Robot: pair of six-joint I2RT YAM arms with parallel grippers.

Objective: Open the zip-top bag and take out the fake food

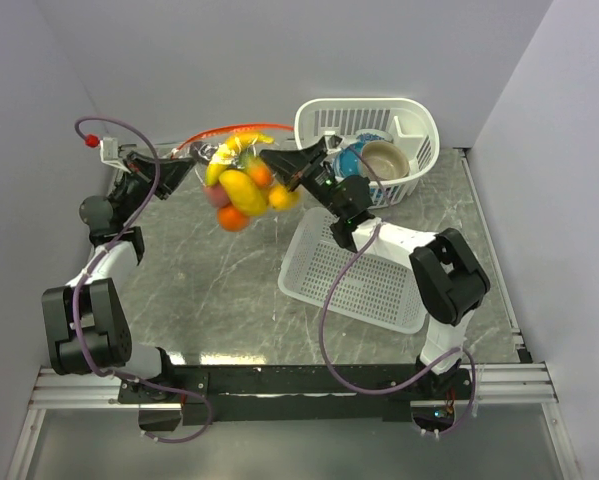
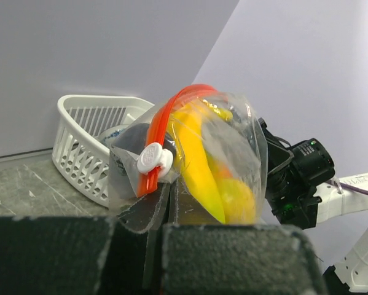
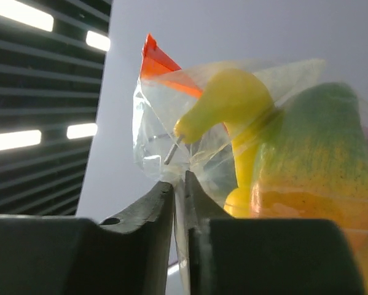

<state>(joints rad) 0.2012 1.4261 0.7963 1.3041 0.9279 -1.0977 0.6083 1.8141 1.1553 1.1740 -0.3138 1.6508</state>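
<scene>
As L gripper [image 2: 171, 200], R gripper [image 3: 179, 184] pinch — zip-top bag [image 2: 239, 147] aloft.

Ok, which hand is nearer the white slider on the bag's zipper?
Left. The left hand pinches the zip-top bag just below the white slider; the right hand pinches the bag's opposite end, away from it.

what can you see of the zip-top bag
The bag is a clear, crinkly plastic pouch with a red-orange zipper arching over its top and a white slider at one end. It bulges with glossy toy food in yellow, orange and green. It hangs between the arms: the left hand pinches the film just below the slider, and the right hand pinches a corner on the other side. Whether the mouth is open cannot be told.
</scene>
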